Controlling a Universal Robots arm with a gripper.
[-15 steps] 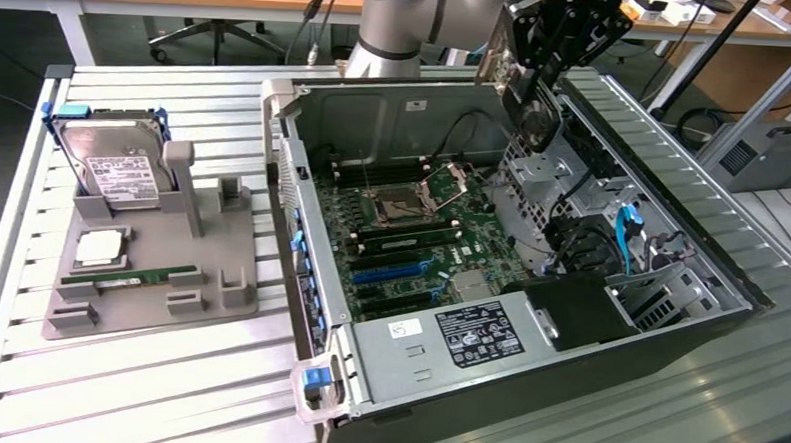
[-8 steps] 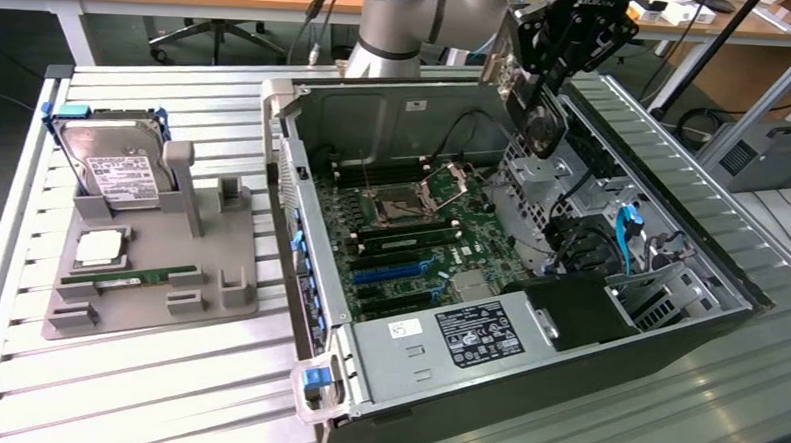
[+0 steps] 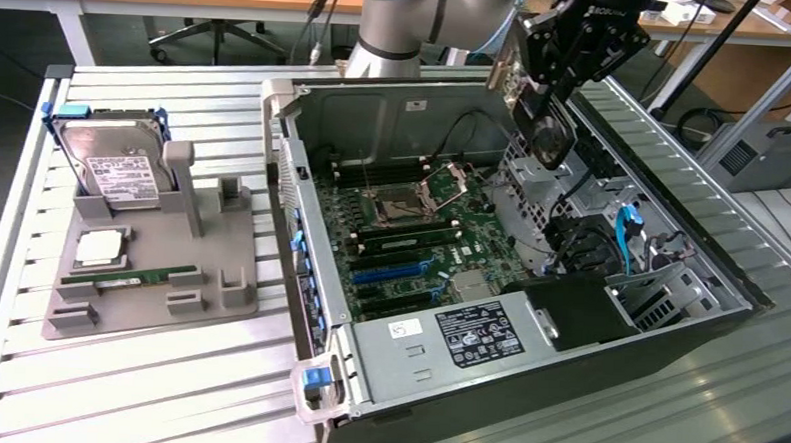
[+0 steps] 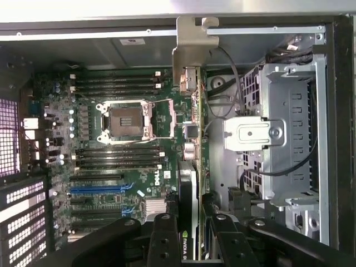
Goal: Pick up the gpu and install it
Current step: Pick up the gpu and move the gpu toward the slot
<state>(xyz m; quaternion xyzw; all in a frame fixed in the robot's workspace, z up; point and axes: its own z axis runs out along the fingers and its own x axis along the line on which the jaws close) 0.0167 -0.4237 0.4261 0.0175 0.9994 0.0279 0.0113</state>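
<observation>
Clamps black fingers [image 4: 162, 239] on thin rectangular green-board gpu [image 4: 193, 133] with black cooler [image 3: 554, 140] and silver metal bracket [image 4: 189, 50], aloft over open grey computer case [image 3: 373, 110].
Seems light, stiff, fragile; suits a hold on flat board faces near the cooler, clear of edge contacts; hangs above green motherboard [image 3: 469, 240], unseated.

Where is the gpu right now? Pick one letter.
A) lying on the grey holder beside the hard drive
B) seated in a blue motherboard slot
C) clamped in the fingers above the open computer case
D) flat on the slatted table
C: the gpu is gripped between the fingers, raised above the open computer case and not yet down in any motherboard slot.
</observation>
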